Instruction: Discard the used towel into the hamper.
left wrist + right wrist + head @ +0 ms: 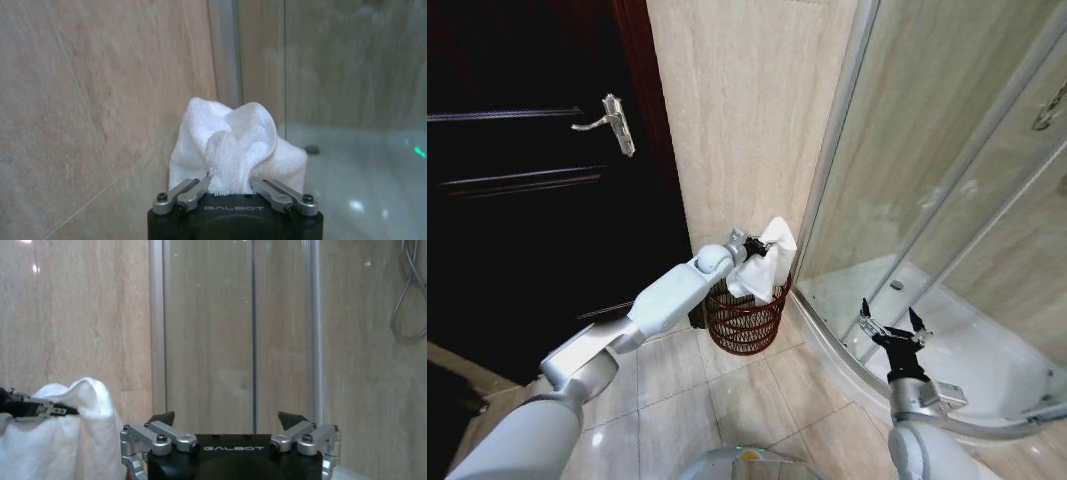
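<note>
— Where's the towel (765, 262)?
— Right above the hamper (747, 318), by the wall. The left tool (757, 247) pinches a bunch of it; the rest hangs down, soft and floppy, probably light.
— Anything in the hamper?
— I can't tell.
— The right tool (892, 325)?
— Open, empty, near the shower glass (947, 150).

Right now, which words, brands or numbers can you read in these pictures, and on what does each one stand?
"GALBOT": on the black body of the left pincer, which grips the white towel.
"GALBOT": on the black body of the right pincer, which is open and empty.
No other text is visible.
</note>
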Controlling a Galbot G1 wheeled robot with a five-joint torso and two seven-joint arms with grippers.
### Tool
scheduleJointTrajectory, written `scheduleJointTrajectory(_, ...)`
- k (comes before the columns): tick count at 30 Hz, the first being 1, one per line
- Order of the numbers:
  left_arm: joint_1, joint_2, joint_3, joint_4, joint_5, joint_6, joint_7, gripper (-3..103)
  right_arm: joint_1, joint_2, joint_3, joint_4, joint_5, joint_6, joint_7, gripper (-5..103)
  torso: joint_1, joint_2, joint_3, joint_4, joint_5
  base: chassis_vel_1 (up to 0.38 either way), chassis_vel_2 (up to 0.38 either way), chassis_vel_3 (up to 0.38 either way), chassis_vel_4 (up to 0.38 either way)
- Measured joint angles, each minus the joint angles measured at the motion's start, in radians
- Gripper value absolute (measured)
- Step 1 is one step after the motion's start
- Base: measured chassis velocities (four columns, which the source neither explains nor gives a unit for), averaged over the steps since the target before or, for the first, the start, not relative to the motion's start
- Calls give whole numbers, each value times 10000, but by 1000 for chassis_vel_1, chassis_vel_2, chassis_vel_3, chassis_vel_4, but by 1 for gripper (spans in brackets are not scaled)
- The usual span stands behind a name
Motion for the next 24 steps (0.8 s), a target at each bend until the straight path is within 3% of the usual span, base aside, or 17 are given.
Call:
scheduleJointTrajectory(7, -453, -117, 168, 489, 400, 945, 1101, 11, -36, 4, 19, -98, -1, 164, -4, 100, 11, 25, 16, -1, 0, 0, 0, 0, 0)
scheduleJointTrajectory(9, -486, -136, 63, 452, 745, 1637, 1957, 7, -26, 5, 36, -100, -1, 174, 10, 100, 15, 32, 23, -1, -1, 0, 0, 0, 0)
scheduleJointTrajectory(11, -488, -120, 22, 412, 842, 1772, 2225, 7, -25, 5, 39, -100, 0, 178, 13, 100, 16, 34, 24, -1, -1, 0, 0, 0, 0)
scheduleJointTrajectory(13, -505, 13, -69, 224, 1138, 2054, 3005, 15, -48, 5, 65, -85, 8, 187, 23, 100, 17, 46, 27, 0, 0, 0, 0, 0, 0)
scheduleJointTrajectory(14, -510, 28, -81, 194, 1179, 2120, 3055, 20, -61, 5, 67, -74, 9, 192, 24, 100, 18, 48, 29, 0, -1, 0, 0, 0, 0)
scheduleJointTrajectory(16, -510, 34, -97, 173, 1196, 2167, 3079, 20, -73, 5, 67, -64, 10, 196, 24, 100, 20, 50, 30, 0, -1, 0, 0, 0, 0)
scheduleJointTrajectory(17, -511, 51, -162, 109, 1206, 2294, 3129, 31, -98, 5, 65, -33, 10, 201, 24, 100, 22, 53, 33, 0, -3, 0, 0, 0, 0)
scheduleJointTrajectory(18, -511, 59, -185, 77, 1205, 2335, 3134, 31, -107, 5, 61, -24, 9, 204, 24, 100, 23, 55, 34, 0, -3, 0, 0, 0, 0)
scheduleJointTrajectory(19, -493, 98, -226, -14, 1197, 2407, 3136, 42, -121, 4, 55, -3, 4, 211, 24, 100, 24, 60, 35, -2, -2, 0, 0, 0, 0)
scheduleJointTrajectory(21, -459, 132, -242, -93, 1187, 2438, 3110, 42, -129, 4, 49, 13, -3, 212, 23, 100, 24, 63, 36, -1, -2, 0, 0, 0, 0)
scheduleJointTrajectory(22, -410, 160, -282, -192, 1173, 2492, 3043, 53, -131, 3, 38, 29, -14, 212, 23, 100, 26, 65, 39, -1, -4, 0, 0, 0, 0)
scheduleJointTrajectory(24, -393, 168, -298, -227, 1165, 2519, 3023, 53, -132, 3, 33, 33, -19, 212, 21, 100, 26, 65, 39, -1, -3, 0, 0, 0, 0)
